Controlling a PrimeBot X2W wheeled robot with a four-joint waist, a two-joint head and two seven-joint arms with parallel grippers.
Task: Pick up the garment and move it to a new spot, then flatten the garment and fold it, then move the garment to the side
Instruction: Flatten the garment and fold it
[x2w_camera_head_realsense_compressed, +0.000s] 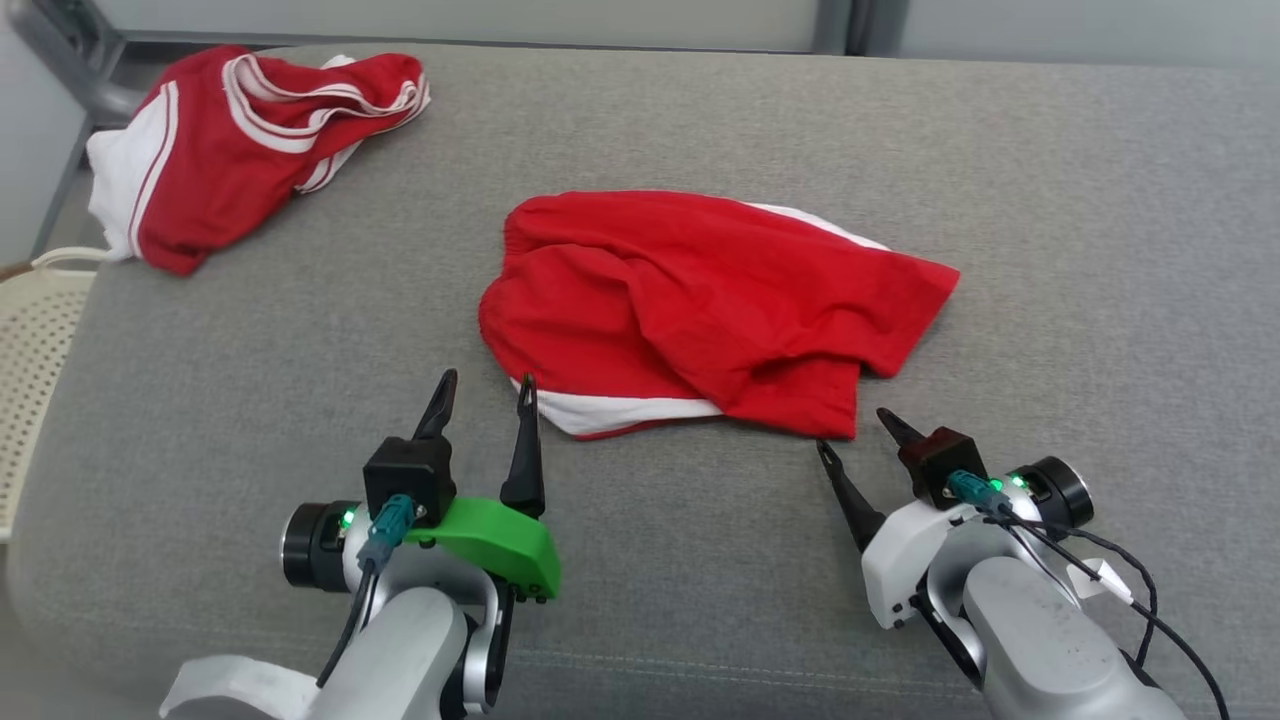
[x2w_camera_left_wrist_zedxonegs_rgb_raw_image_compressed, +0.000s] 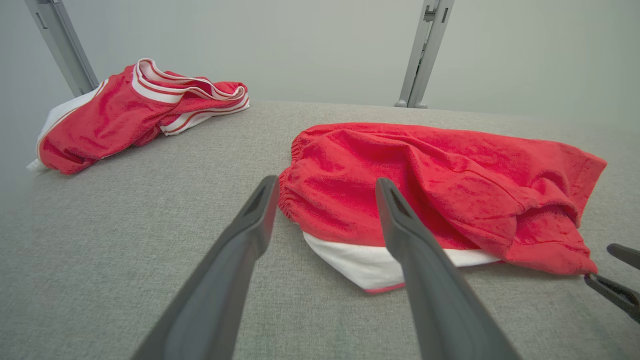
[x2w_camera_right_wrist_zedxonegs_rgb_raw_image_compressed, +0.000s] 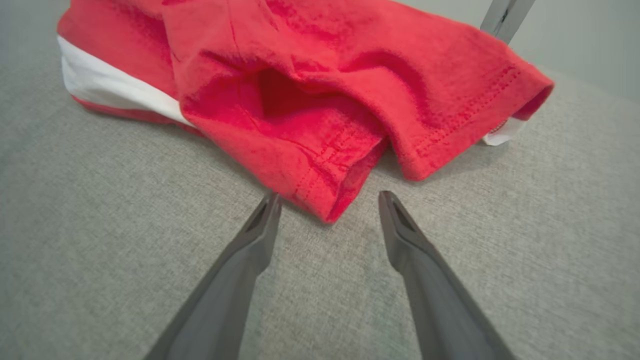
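Note:
A red garment (x2w_camera_head_realsense_compressed: 700, 300) with a white stripe lies loosely folded and wrinkled in the middle of the grey padded surface (x2w_camera_head_realsense_compressed: 1050, 160). My left gripper (x2w_camera_head_realsense_compressed: 487, 380) stands open just off its near left corner, with the right fingertip at the white stripe. In the left wrist view the garment (x2w_camera_left_wrist_zedxonegs_rgb_raw_image_compressed: 425, 180) lies just beyond the spread fingers of my left gripper (x2w_camera_left_wrist_zedxonegs_rgb_raw_image_compressed: 326, 182). My right gripper (x2w_camera_head_realsense_compressed: 853, 430) is open at the near right corner. In the right wrist view the hemmed corner of the garment (x2w_camera_right_wrist_zedxonegs_rgb_raw_image_compressed: 310, 75) points between the tips of my right gripper (x2w_camera_right_wrist_zedxonegs_rgb_raw_image_compressed: 329, 197). Neither gripper holds anything.
A second red and white garment (x2w_camera_head_realsense_compressed: 240, 140) lies bunched at the far left corner, also seen as a red and white garment (x2w_camera_left_wrist_zedxonegs_rgb_raw_image_compressed: 125, 112) in the left wrist view. A cream perforated basket (x2w_camera_head_realsense_compressed: 30, 350) sits off the left edge. Metal posts (x2w_camera_left_wrist_zedxonegs_rgb_raw_image_compressed: 425, 50) stand behind the surface.

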